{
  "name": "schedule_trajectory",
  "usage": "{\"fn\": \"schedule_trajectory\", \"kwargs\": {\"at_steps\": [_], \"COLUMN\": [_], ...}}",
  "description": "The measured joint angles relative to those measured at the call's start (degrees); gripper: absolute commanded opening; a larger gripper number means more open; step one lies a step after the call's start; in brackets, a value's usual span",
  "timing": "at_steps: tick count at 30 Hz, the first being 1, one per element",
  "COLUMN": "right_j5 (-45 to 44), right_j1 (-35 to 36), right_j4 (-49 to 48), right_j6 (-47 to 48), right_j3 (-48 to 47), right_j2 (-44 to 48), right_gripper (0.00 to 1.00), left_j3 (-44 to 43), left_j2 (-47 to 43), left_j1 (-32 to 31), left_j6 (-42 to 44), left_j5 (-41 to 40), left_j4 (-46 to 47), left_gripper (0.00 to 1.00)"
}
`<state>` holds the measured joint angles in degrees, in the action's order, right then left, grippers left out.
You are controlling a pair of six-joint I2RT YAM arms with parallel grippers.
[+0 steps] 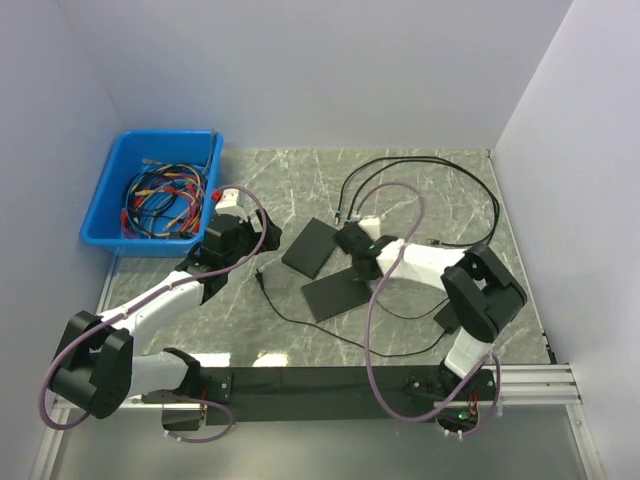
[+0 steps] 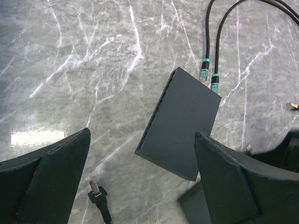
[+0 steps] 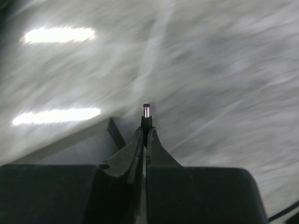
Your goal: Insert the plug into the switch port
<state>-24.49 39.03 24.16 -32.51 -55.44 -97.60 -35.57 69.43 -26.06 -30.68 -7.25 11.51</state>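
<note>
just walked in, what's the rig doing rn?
The right gripper is shut on a small barrel plug. The plug's tip sticks out past the gripper and is not in any port yet. The left gripper is open and holds nothing, hovering over a dark switch on the table. Two teal-ended cables lie at the switch's far edge.

The right tool (image 3: 145, 136) has its two black fingers pressed together on a small black barrel plug (image 3: 146, 120), whose silver metal tip sticks out past the fingertips. Behind it lies the grey marbled bench (image 3: 224, 70), blurred, with two bright light streaks (image 3: 58, 35) at the left. A dark straight edge (image 3: 114, 133) shows just left of the fingers, too blurred to identify.
</note>
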Motion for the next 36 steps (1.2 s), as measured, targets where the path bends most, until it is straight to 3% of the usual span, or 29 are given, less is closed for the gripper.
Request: {"fn": "schedule_trajectory", "kwargs": {"at_steps": [7, 10, 14, 21, 24, 30, 36], "right_j5": [3.1, 3.7, 2.9, 1.7, 5.7, 16.3, 26.0], "right_j1": [17.8, 20.3, 16.4, 9.9, 7.1, -0.5, -1.9], "right_j4": [2.3, 2.1, 2.3, 0.0, -3.4, -9.3, -12.9], "right_j6": [-5.9, -7.1, -6.7, -0.6, 3.4, 9.0, 11.4], "right_j3": [-3.1, -3.9, -2.2, 4.1, 7.3, 9.6, 7.8], "right_j2": [-0.1, 0.3, 2.4, 14.9, 18.5, 19.6, 17.5], "right_gripper": [0.00, 0.00, 0.00, 0.00, 0.00, 0.00, 0.00], "left_j3": [0.0, 0.0, 0.0, -0.2, -2.1, -3.8, -3.3], "left_j2": [0.0, 0.0, -0.1, 0.4, 3.8, 12.9, 17.1], "left_j1": [0.0, 0.0, 0.0, 0.2, 0.9, 5.6, 6.2], "left_j6": [0.0, 0.0, 0.0, -0.1, -0.3, -3.3, -2.7], "left_j5": [-0.6, -1.0, -1.2, -0.9, 1.3, 14.5, 19.9], "left_j4": [-0.2, -0.2, -0.2, 0.0, 1.6, 12.4, 23.9], "left_gripper": [0.99, 0.99, 0.99, 0.99, 0.98, 0.99, 0.98]}}
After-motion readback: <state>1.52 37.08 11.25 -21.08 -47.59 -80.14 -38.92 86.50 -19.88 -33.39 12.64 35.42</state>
